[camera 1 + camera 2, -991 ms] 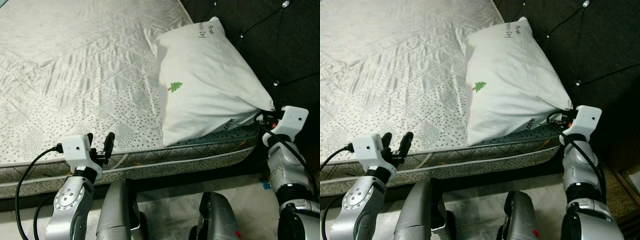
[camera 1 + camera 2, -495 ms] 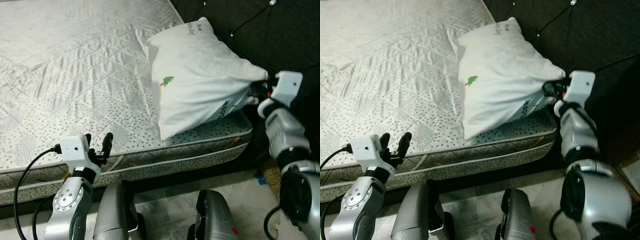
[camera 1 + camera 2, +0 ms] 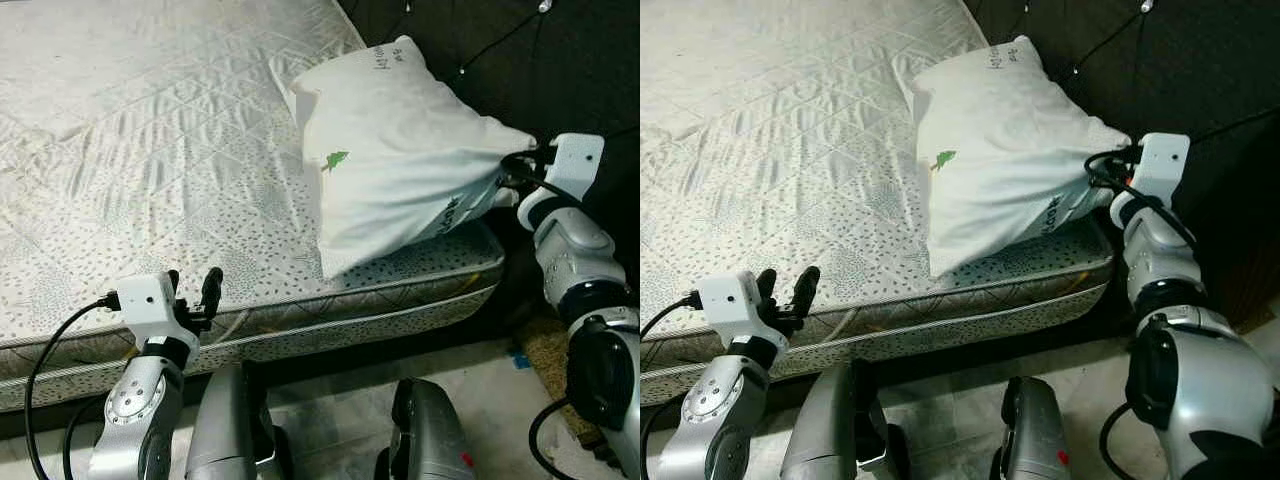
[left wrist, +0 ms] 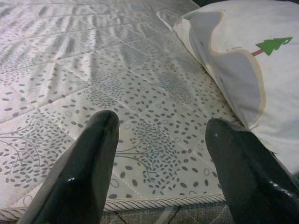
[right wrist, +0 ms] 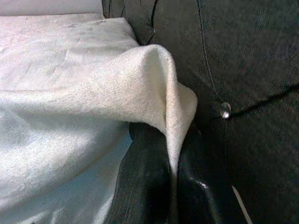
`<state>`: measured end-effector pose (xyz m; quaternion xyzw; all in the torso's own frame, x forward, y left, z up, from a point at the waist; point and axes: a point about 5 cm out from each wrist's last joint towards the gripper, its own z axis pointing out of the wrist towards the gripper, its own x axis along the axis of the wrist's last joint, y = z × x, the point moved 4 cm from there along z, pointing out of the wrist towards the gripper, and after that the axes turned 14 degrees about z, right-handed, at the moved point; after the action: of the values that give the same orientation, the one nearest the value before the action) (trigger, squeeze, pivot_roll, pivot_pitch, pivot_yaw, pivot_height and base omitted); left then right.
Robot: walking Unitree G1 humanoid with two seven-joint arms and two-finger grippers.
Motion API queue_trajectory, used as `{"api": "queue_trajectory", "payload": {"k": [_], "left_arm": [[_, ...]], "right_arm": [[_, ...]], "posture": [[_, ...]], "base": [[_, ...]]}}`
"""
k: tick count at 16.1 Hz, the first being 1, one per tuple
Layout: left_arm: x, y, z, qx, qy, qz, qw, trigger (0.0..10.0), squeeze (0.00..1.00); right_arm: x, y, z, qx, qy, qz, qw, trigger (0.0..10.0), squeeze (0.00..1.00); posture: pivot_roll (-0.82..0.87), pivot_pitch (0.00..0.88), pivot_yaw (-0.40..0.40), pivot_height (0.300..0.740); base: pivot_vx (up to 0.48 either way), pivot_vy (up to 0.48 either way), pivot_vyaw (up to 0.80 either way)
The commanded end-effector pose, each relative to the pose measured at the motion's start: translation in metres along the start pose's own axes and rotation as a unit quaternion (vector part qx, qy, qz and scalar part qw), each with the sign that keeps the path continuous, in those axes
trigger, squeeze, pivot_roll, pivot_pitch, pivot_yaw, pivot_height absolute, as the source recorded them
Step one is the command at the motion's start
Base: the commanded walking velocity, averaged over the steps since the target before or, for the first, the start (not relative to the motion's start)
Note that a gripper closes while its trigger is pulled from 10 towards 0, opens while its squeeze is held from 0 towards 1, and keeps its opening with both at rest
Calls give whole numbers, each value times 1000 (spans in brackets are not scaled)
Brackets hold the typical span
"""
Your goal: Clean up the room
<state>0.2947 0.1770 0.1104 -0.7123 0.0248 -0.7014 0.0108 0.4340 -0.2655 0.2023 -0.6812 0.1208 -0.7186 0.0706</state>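
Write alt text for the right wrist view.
The right pincer pinches a corner of the white pillow, its two black fingers closed on a fold of cloth. A dark tufted headboard with a shiny button stands just behind.

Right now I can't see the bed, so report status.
Right gripper shut on pillow corner. Left gripper open, over mattress edge. Headboard close behind pillow.

You look down on a bare mattress (image 3: 150,150), quilted in diamonds with a dark leaf-speckled print and a corded edge along its near side. At its head stands a dark tufted headboard (image 3: 560,60) with shiny buttons. Below, the floor (image 3: 330,400) is pale and mottled.
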Motion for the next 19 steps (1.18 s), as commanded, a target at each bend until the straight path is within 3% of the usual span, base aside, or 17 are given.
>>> {"api": "queue_trajectory", "payload": {"k": [1, 4, 9, 12, 13, 15, 19], "left_arm": [[1, 0, -3, 1, 2, 5, 1000, 10000, 0], [0, 1, -2, -4, 1, 5, 1000, 10000, 0], [-1, 1, -3, -8, 0, 7, 1000, 10000, 0], [-2, 2, -2, -6, 0, 5, 1000, 10000, 0], [-2, 3, -2, -6, 1, 3, 1000, 10000, 0], [-2, 3, -2, -5, 2, 2, 1000, 10000, 0], [1, 2, -9, -4, 2, 7, 1000, 10000, 0]], "right_arm": [[9, 1, -1, 8, 29, 15, 999, 10000, 1000], [-10, -5, -7, 21, 29, 1, 999, 10000, 1000], [-7, -10, -7, 21, 52, 0, 998, 10000, 1000], [5, -29, -3, 47, 79, 6, 996, 10000, 1000], [4, -45, -2, 68, 88, 26, 993, 10000, 1000], [-5, -64, -3, 89, 89, 55, 991, 10000, 1000], [-31, -99, -6, 101, 78, 57, 990, 10000, 1000]], "posture": [[25, 133, -35, 560], [17, 136, -27, 560], [12, 133, -25, 560], [11, 113, -33, 560], [11, 106, -37, 560], [16, 105, -39, 560], [72, 137, -43, 560]], "base": [[0, 0, 0], [0, 0, 0], [0, 0, 0], [0, 0, 0], [0, 0, 0], [0, 0, 0], [0, 0, 0]]}}
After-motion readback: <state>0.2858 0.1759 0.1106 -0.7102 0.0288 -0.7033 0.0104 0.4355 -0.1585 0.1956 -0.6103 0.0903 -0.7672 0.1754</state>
